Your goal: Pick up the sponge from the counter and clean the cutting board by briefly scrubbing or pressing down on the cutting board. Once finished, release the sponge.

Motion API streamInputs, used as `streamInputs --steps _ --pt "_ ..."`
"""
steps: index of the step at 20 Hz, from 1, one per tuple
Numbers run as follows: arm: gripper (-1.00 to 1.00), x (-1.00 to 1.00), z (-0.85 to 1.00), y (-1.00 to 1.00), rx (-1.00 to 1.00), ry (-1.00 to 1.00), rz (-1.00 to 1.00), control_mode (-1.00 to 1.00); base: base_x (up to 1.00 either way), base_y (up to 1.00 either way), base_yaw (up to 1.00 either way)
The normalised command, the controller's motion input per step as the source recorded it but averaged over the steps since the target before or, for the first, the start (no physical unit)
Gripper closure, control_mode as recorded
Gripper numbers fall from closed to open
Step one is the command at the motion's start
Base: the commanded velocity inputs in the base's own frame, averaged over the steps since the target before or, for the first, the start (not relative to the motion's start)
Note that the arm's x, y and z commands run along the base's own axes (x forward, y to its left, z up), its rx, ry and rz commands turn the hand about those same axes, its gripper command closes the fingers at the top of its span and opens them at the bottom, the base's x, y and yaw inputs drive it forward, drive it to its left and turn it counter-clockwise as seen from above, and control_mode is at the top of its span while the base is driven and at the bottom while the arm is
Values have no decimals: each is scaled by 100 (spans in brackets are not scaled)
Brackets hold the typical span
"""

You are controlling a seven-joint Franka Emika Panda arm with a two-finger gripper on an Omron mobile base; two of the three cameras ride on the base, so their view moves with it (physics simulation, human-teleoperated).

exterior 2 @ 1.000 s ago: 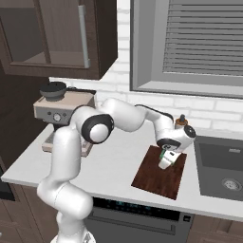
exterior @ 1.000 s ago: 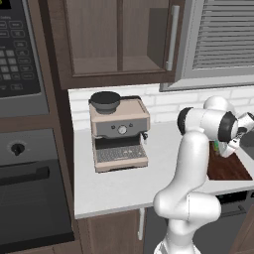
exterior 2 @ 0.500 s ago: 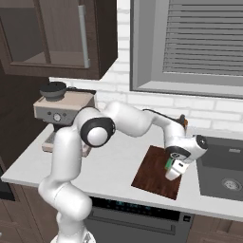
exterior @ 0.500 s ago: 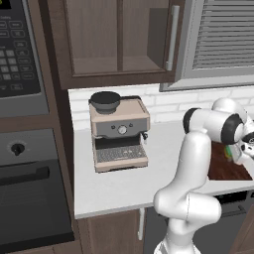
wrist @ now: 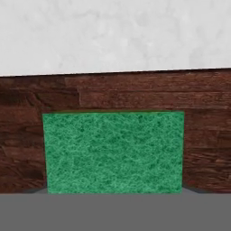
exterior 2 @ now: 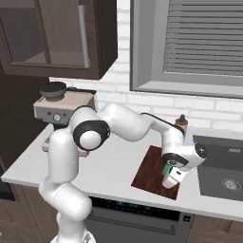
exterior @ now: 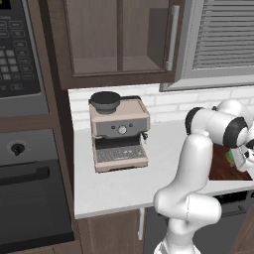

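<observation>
My gripper is shut on the sponge, a green block held low over the front right corner of the dark reddish-brown cutting board. In the hand view the sponge's green face lies just before the gripper, with the board's wood grain behind it and the light counter beyond. From the left base, the sponge shows as a green sliver over the board, close by the gripper at the frame's right edge. Whether the sponge touches the wood I cannot tell.
A beige coffee machine stands at the counter's left end. The dark sink basin lies just right of the board. A small brown bottle stands by the wall behind the board. An oven fills the left.
The gripper has carried the sponge from the middle of the board down toward its front right corner, sinking closer to the wood. The base has stayed put.
</observation>
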Motion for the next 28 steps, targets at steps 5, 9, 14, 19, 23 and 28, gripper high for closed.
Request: streamInputs --steps 5,9,14,19,23,28 --pt "100 3 -2 51 0 10 0 -100 0 0 0" --pt "100 0 -3 68 0 15 0 -100 0 0 0" --pt "100 0 -2 71 0 16 0 -100 0 0 0" --pt "100 0 0 64 0 16 0 -100 0 0 0" --pt "100 0 0 61 0 17 0 -100 0 0 0" --pt "100 0 1 60 0 10 0 -100 0 0 0"
